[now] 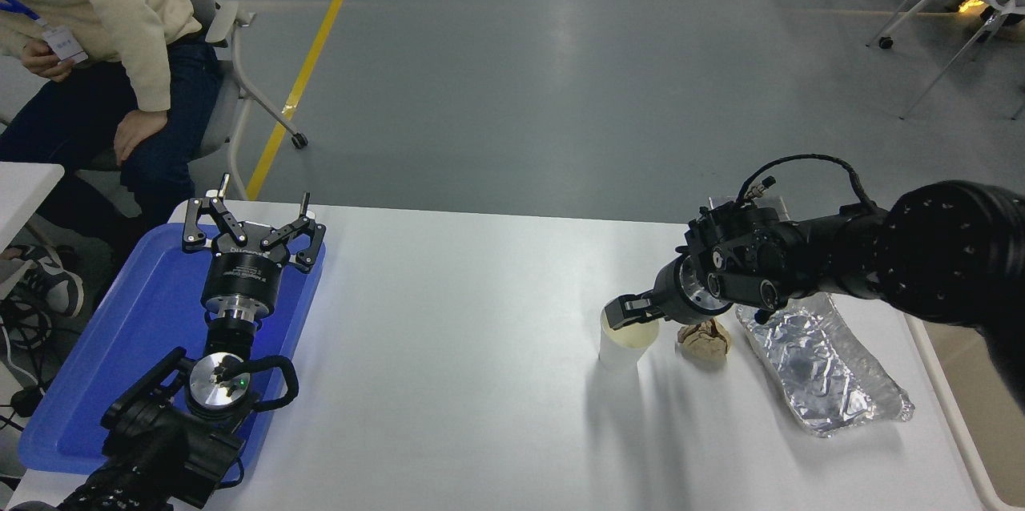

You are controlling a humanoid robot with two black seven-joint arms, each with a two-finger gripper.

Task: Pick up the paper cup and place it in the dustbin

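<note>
The white paper cup (619, 344) stands upright on the table right of centre, its cream inside showing. My right gripper (627, 311) reaches in from the right and sits low at the cup's far rim, its tip covering part of the opening. From this angle I cannot make out whether it grips the rim. Only a strip of the beige dustbin (958, 424) shows at the right edge, partly behind my right arm. My left gripper (252, 227) is parked open over the blue tray (136, 335) at the lower left.
A crumpled tan paper ball (705, 339) lies just right of the cup, under my right wrist. A crinkled foil tray (825, 371) lies beyond it. A person sits on a chair at the far left.
</note>
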